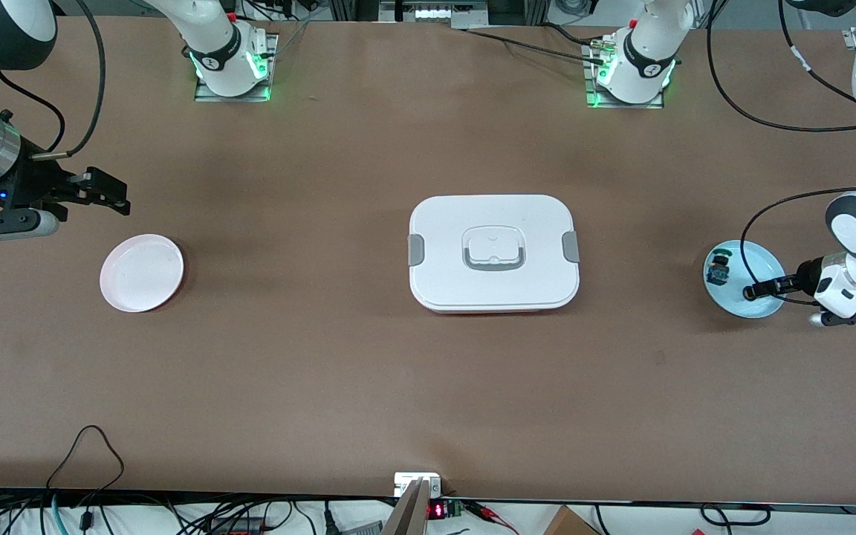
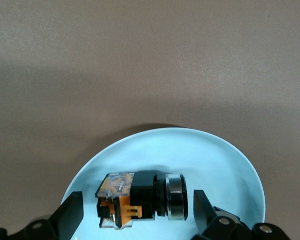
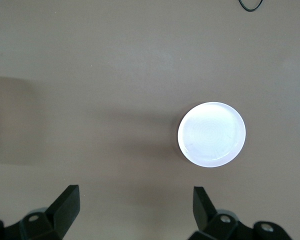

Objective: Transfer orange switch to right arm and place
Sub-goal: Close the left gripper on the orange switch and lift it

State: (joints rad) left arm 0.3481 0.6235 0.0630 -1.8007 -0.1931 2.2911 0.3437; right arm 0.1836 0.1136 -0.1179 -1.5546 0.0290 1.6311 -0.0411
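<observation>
Left gripper point(image 2: 138, 209) is down at the pale blue plate point(image 2: 215, 160), jaws spread wide, one finger on either side of the orange switch point(image 2: 140, 200). No squeeze visible (there's daylight between each finger and the part), so call it lined up, not grabbed. The switch lies on its side on the plate, orange-and-black body toward one finger, round silver-ringed cap toward the other.

On the same plate: the switch sits at about nine o'clock on the plate's face as the front camera shows it, and the gripper comes in around four o'clock.

Now take the white lidded box point(image 1: 493, 253) at mid-table as the centre of the dial. The blue plate is out at three o'clock, at the left arm's end. At nine o'clock, the right arm's end, lies a pale pink plate point(image 1: 142, 273), nothing on it.

Right gripper point(image 1: 112, 195) hangs over bare table just off that pink plate, around eleven o'clock from it, fingers wide apart and holding nothing; that arm waits.

Scorecard, by my reading: the approach is about complete, and everything else is ahead. The pick isn't made, the switch hasn't left the plate, the handover between arms hasn't begun, and the placing (the pink plate looks the likely spot) is not yet done. Early days.
</observation>
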